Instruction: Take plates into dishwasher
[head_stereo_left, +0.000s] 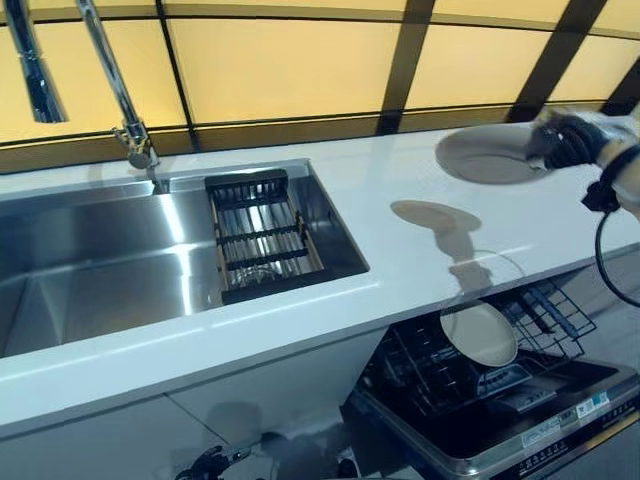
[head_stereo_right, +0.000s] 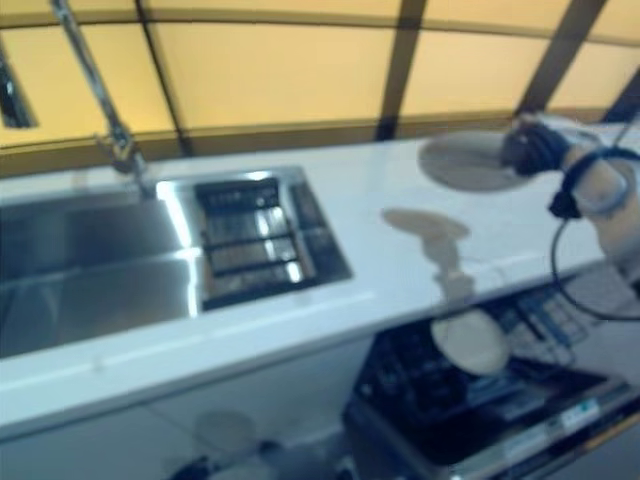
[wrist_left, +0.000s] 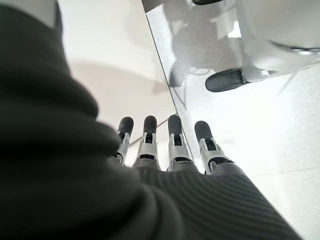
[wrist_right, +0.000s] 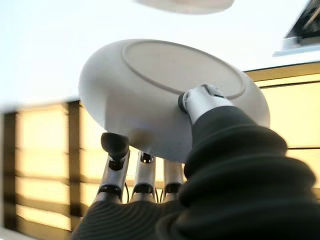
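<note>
My right hand (head_stereo_left: 572, 140) is shut on a pale round plate (head_stereo_left: 488, 157) and holds it in the air above the right end of the white counter (head_stereo_left: 400, 250). In the right wrist view the thumb (wrist_right: 200, 100) presses on the plate's underside (wrist_right: 150, 85) and the fingers (wrist_right: 116, 150) curl against its rim. Below the counter the dishwasher (head_stereo_left: 560, 420) stands open with its wire rack (head_stereo_left: 545, 320) pulled out. A second plate (head_stereo_left: 480, 335) stands on edge in the rack. My left hand (wrist_left: 165, 145) hangs low with straight fingers and holds nothing.
A steel sink (head_stereo_left: 90, 270) fills the counter's left part, with a dark drain rack (head_stereo_left: 258, 235) at its right end and a faucet (head_stereo_left: 125, 100) behind it. Yellow wall panels run along the back.
</note>
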